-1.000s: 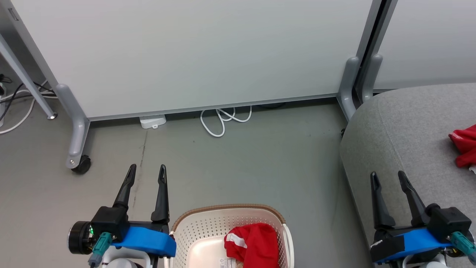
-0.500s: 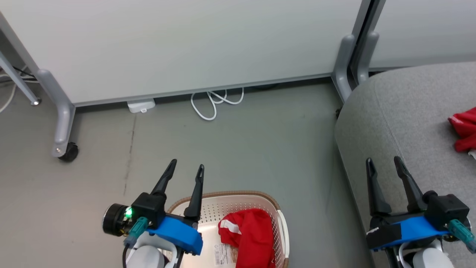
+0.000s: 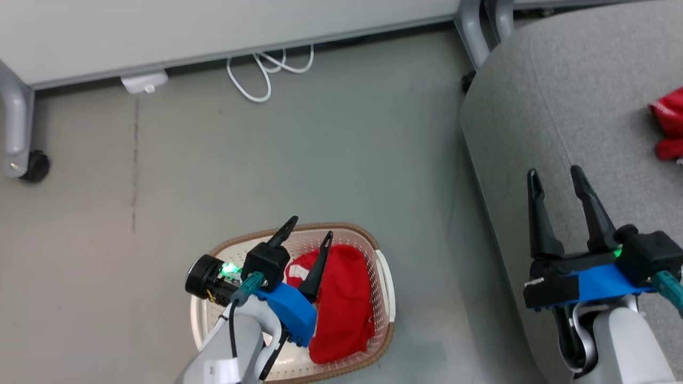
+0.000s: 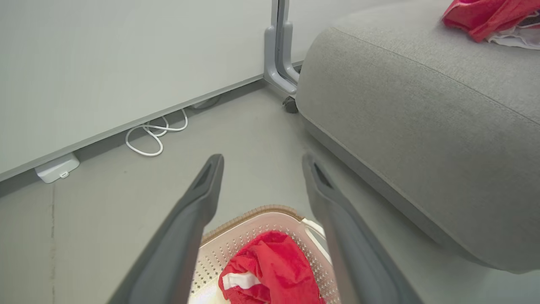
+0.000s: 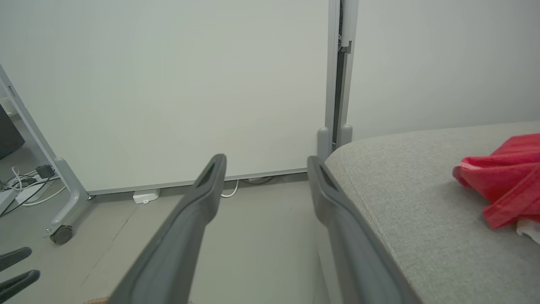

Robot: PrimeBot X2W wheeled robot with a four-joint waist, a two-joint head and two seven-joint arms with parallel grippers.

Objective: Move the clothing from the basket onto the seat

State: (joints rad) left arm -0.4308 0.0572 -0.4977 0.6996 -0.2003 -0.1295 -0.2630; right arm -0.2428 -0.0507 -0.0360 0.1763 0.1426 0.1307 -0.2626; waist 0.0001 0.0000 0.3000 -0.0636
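The cream basket (image 3: 382, 277) with a brown rim stands on the floor, holding bright red clothing (image 3: 344, 306) with a white trim band. My left gripper (image 3: 311, 226) hangs open over the middle of the basket's far side, above the clothing and apart from it. In the left wrist view the left gripper (image 4: 262, 158) frames the basket (image 4: 253, 210) and the clothing (image 4: 270, 274) below. My right gripper (image 3: 553, 172) stands open and empty over the grey seat (image 3: 555, 96). More red clothing (image 3: 669, 125) lies on the seat at the far right, and shows as red clothing (image 5: 506, 177) in the right wrist view.
A white partition panel (image 3: 213, 26) runs along the back on grey legs with a castor (image 3: 34, 166). A looped white cable (image 3: 261, 72) and a white adapter (image 3: 143, 82) lie at its foot. Bare grey floor (image 3: 299, 149) separates basket and seat.
The head camera has tilted down, so the whole picture shifted. My left gripper has moved right, from beside the basket to over it. The right gripper keeps its place by the seat.
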